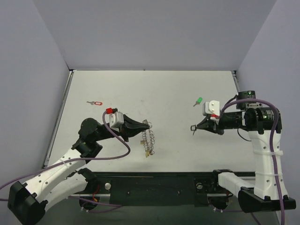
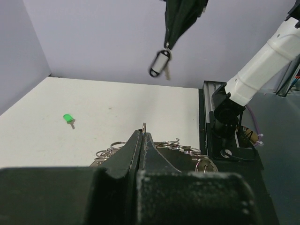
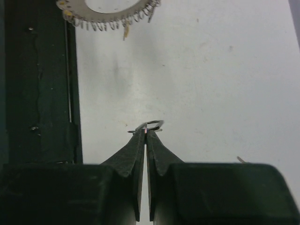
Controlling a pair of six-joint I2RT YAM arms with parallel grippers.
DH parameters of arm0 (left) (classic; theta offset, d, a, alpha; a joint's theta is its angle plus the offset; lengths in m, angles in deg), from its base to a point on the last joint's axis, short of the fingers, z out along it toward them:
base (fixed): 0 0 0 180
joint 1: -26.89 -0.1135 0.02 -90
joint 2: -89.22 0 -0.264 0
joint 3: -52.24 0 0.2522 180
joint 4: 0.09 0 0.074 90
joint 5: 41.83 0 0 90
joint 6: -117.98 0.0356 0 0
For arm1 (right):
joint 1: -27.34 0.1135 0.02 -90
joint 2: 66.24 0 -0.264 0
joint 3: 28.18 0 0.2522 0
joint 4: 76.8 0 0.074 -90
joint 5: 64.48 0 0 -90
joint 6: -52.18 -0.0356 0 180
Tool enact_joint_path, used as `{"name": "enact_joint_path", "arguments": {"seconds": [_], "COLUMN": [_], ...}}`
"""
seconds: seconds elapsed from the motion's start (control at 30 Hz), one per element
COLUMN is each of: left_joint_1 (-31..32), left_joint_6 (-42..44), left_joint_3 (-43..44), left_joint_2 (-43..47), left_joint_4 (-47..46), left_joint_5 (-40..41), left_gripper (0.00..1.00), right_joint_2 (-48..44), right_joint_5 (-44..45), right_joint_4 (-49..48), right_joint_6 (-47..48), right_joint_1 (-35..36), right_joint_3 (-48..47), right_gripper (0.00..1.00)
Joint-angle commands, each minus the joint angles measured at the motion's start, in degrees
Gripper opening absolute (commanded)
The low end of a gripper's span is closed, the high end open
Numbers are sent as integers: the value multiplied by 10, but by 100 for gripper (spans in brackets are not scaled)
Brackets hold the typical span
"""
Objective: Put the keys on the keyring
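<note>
Silver keyring (image 1: 149, 139) held up in left gripper; green key (image 1: 198, 101) well apart.

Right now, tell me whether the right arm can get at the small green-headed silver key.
Likely yes: the small green-headed silver key lies close to the right hand, nothing between. But that hand is shut on a dark-headed key.
</note>
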Motion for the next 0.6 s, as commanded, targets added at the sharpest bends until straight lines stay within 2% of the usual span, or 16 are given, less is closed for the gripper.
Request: {"name": "enact_joint_path", "arguments": {"seconds": [0.0,0.1,0.2,0.33,0.4,0.43,0.47,0.53,0.57], "left_joint_1": [45,58,65,73,73,73,73,74,74], "left_joint_6": [49,60,74,105,108,125,131,135,134], "left_joint_3": [58,61,69,75,73,70,66,49,32], "left_joint_2": [-48,-90,-115,-138,-144,-148,-149,-151,-150], "left_joint_4": [-64,-99,-129,-144,-151,-157,-159,-181,-190], "left_joint_5": [7,10,11,26,28,29,31,38,44], "left_gripper": [0,0,0,0,0,0,0,0,0], "right_joint_2": [-53,-66,-82,-84,-102,-125,-142,-185,-207], "right_joint_5": [-62,-45,-26,-1,13,23,48,94,105], "right_joint_4": [64,39,-44,-104,-163,-234,-277,-455,-482], "right_joint_6": [45,42,-23,11,-18,-43,-112,-200,-220], "right_joint_1": [37,61,90,132,150,168,179,216,242], "right_joint_3": [75,97,128,149,181,194,236,296,326], "right_gripper": [0,0,0,0,0,0,0,0,0]}}
